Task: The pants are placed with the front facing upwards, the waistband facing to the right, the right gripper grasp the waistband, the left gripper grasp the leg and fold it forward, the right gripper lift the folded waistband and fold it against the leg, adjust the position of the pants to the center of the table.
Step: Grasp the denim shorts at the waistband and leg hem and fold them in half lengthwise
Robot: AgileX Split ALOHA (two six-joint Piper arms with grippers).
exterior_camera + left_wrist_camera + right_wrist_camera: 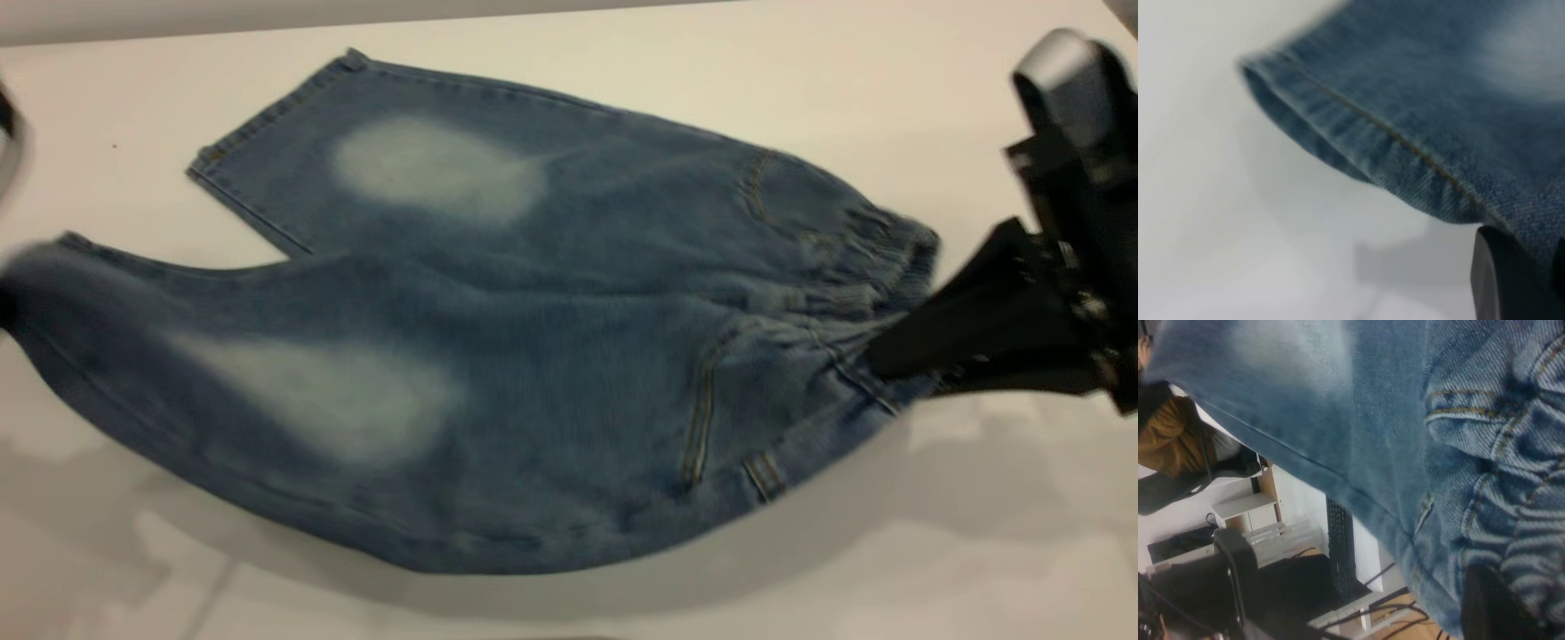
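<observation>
Lifting pants [498,356] off white worktop [978,551]: right tool [889,356] pinching waistband [880,258], left tool [1511,280] pinching near leg's hem. Raise both evenly, keeping denim taut, before folding forward.

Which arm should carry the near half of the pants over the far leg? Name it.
Both, judging by their holds: the right gripper is clamped on the waistband, the left gripper on the near leg's hem. The near half of the pants hangs lifted off the table.
</observation>
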